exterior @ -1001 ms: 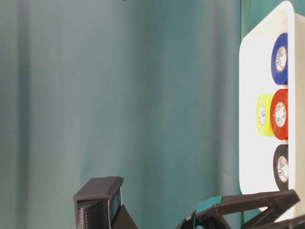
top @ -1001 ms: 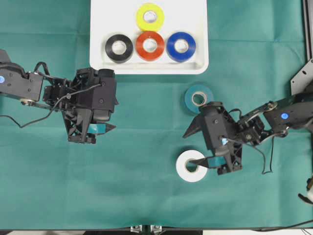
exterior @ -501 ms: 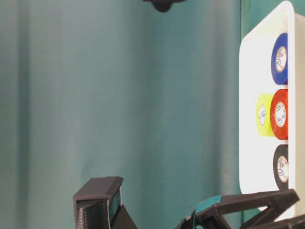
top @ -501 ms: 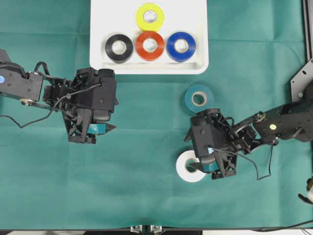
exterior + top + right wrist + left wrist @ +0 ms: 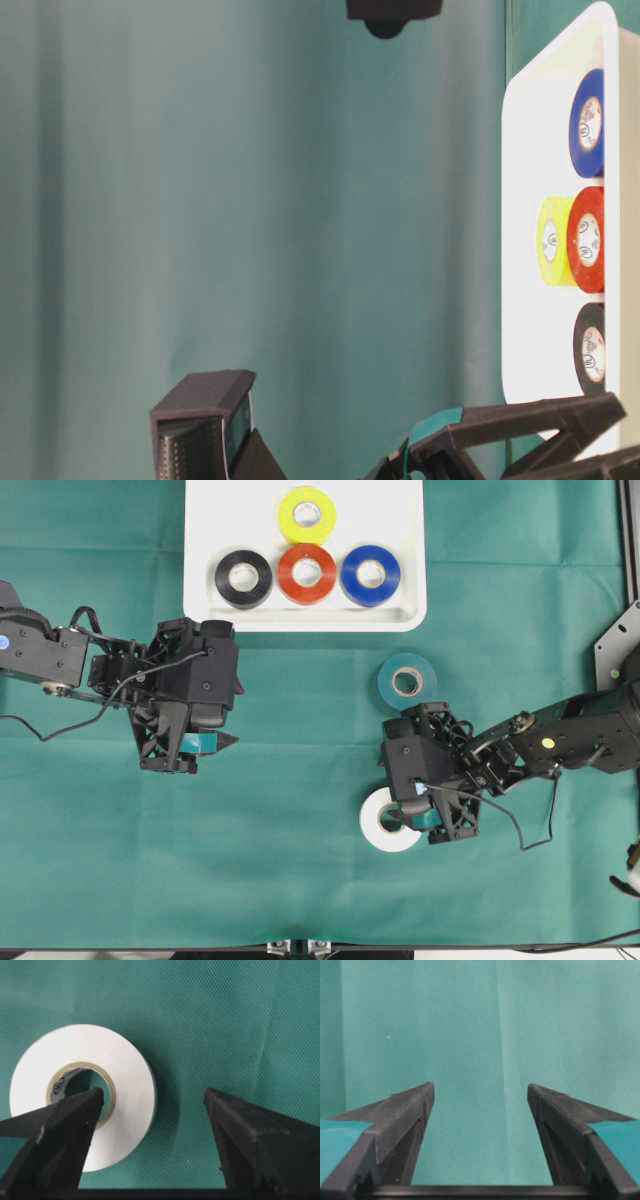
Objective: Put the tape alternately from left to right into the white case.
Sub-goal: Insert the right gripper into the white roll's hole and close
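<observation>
Left gripper (image 5: pixel 200 752): we see its jaws spread wide with nothing between them; in the left wrist view only bare green cloth (image 5: pixel 485 1025) shows past the two black fingers (image 5: pixel 402 1120).

White case (image 5: pixel 200 540): we find it up and to the right of the left gripper, near it but apart; from the right gripper it lies up and to the left, well apart.

Black roll (image 5: pixel 243 578): lying flat in the case, the roll nearest the left gripper, just above it in the overhead view.

Red-orange roll (image 5: pixel 307 573): we see it flat in the case, touching or nearly touching the black roll on its right.

Yellow roll (image 5: pixel 306 514): flat in the case, behind the red-orange one, farthest from both grippers.

Blue roll (image 5: pixel 370 575): flat in the case, right end of the row, up and slightly left of the right gripper.

White roll (image 5: pixel 385 825): we see it flat on the cloth directly under the right gripper; in the right wrist view one finger (image 5: pixel 60 1130) sits over its pale core and the other (image 5: pixel 250 1135) stands outside its rim.

Teal roll (image 5: pixel 406 683): flat on the cloth, just above the right gripper's body, outside the case.

Right gripper (image 5: pixel 425 818): we see it released, jaws wide apart, straddling one side of the white roll; we cannot tell whether it touches the roll.
</observation>
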Controlling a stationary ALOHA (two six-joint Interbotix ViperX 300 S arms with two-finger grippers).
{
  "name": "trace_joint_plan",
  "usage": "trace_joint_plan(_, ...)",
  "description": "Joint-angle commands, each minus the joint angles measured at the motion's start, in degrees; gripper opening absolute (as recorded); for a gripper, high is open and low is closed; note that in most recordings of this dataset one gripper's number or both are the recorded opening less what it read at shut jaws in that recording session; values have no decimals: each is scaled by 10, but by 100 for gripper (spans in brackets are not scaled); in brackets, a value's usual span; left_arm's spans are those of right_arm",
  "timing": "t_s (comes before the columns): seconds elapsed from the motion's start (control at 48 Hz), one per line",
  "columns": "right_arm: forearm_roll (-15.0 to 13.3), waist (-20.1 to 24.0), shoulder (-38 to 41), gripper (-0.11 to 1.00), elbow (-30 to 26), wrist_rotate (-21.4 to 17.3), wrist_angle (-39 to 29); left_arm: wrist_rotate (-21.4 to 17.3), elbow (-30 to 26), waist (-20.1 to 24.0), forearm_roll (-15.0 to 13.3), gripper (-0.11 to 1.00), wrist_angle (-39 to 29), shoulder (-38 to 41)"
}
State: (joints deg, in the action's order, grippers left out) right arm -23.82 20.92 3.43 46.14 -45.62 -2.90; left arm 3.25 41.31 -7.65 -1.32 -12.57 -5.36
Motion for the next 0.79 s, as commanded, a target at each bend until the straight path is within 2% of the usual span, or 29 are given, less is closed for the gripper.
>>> trace_joint_plan(0.0,1,3,-4,85,-10,-4,-3,0,-4,1,0,93,5,-8)
trace_joint_plan(0.167,1,3,4,82,-15,-14,-16,0,-4,0,0,93,4,-8)
trace_joint_plan(0.772,1,2,20,80,-37,-14,-34,0,-1,1,1,93,4,-8)
